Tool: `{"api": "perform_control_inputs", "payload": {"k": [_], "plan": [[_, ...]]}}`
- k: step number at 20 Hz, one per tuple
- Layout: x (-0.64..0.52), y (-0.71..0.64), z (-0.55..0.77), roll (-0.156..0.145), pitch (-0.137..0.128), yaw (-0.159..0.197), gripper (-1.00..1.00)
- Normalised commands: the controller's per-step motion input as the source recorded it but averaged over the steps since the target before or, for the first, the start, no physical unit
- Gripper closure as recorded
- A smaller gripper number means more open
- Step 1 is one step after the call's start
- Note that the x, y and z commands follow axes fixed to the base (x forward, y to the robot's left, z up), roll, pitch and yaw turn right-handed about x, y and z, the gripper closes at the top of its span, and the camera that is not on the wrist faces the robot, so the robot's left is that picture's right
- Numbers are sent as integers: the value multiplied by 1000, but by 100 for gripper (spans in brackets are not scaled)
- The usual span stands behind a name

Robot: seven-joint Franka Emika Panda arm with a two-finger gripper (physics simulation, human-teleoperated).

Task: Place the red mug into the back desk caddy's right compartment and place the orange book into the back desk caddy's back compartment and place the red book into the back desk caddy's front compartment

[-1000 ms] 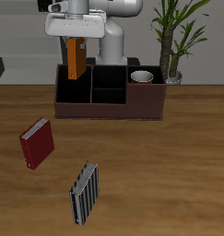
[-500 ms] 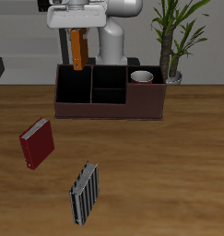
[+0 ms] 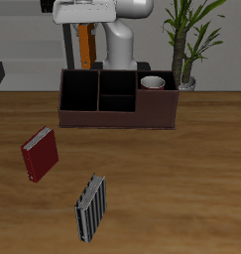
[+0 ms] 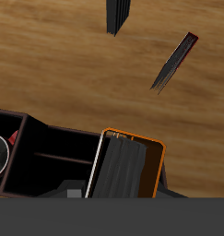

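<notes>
So nearest the table's [image 3: 191, 198] front edge, the striped book [image 3: 90, 207] is just lying around, not part of this. A bit farther back the red book [image 3: 40, 154] is sitting on the wood, untouched, so that step is waiting. Behind it, the back desk caddy [image 3: 117, 117] is already holding the red mug [image 3: 152, 82] in its right compartment [image 3: 155, 87]. Farthest back, the end effector [image 3: 85, 28] is gripping the orange book [image 3: 86, 47], hanging above the caddy, not in yet.
</notes>
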Motion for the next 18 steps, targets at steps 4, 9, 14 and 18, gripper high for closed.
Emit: {"api": "perform_control_inputs", "payload": {"k": [4,9,14,18], "plan": [[-227,152,-67,-1,28,-9,100],[-27,189,8,62,25,155,100],[84,19,-7,-13,39,204,100],[50,39,-3,9,8,240,100]]}}
